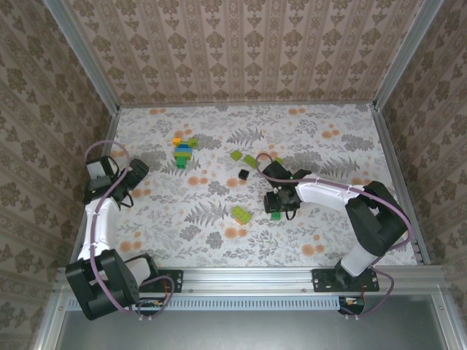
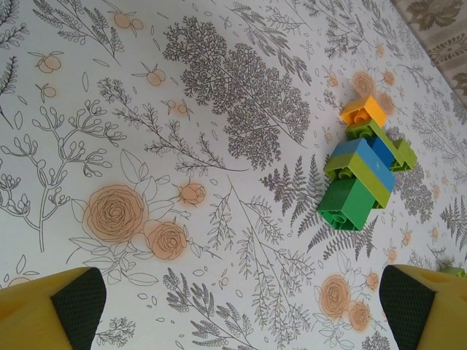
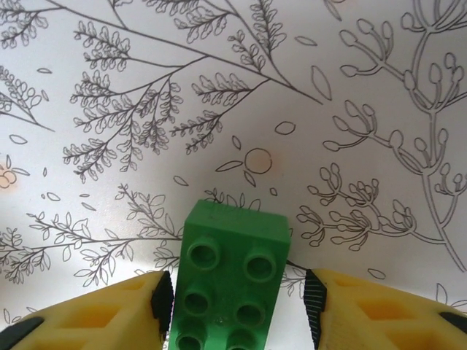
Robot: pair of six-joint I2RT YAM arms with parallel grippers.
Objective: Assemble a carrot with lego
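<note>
The flower-printed worktop (image 1: 182, 233) carries a yellow, green and blue brick build (image 1: 184, 152), a lime brick pair (image 1: 244, 158), a black brick (image 1: 244, 173), a lone lime brick (image 1: 240, 214) and a dark green brick (image 3: 230, 277).

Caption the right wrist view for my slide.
Right gripper straddling a green lego brick on the floral table, not yet clamped.

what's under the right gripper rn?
A green brick, studs up, on the table, between the fingers of the right gripper, not yet clamped. From above, the gripper covers most of it. Its underside is hidden.
</note>
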